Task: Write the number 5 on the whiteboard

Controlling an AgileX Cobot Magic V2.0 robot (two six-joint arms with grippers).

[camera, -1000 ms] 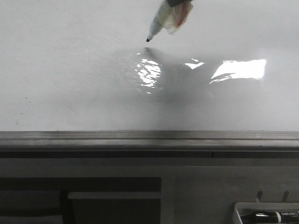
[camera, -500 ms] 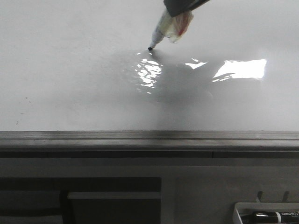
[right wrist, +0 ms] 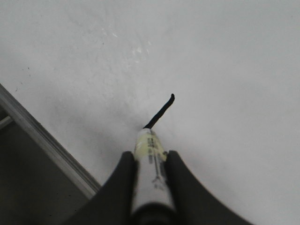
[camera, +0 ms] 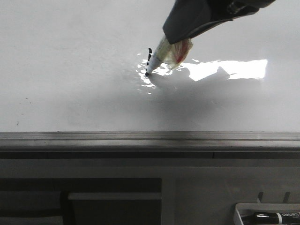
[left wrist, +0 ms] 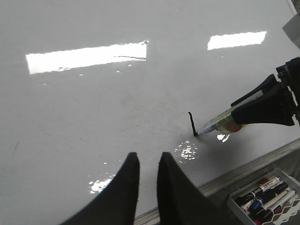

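Observation:
The whiteboard is glossy white with glare patches and a grey lower rim. My right gripper reaches in from the upper right, shut on a white marker whose black tip touches the board. Of the number 5, only one short black stroke shows, ending at the tip. The right wrist view shows the marker between my fingers and the stroke beyond it. My left gripper hovers above the board near the rim, empty, jaws a little apart, with the stroke ahead of it.
A white tray of spare markers sits below the rim at the lower right, and also shows in the left wrist view. Dark grey cabinet panels lie under the board's rim.
The marker tip came down onto the board, then moved toward the rim, leaving a short black stroke. My right gripper has come further into the front view.

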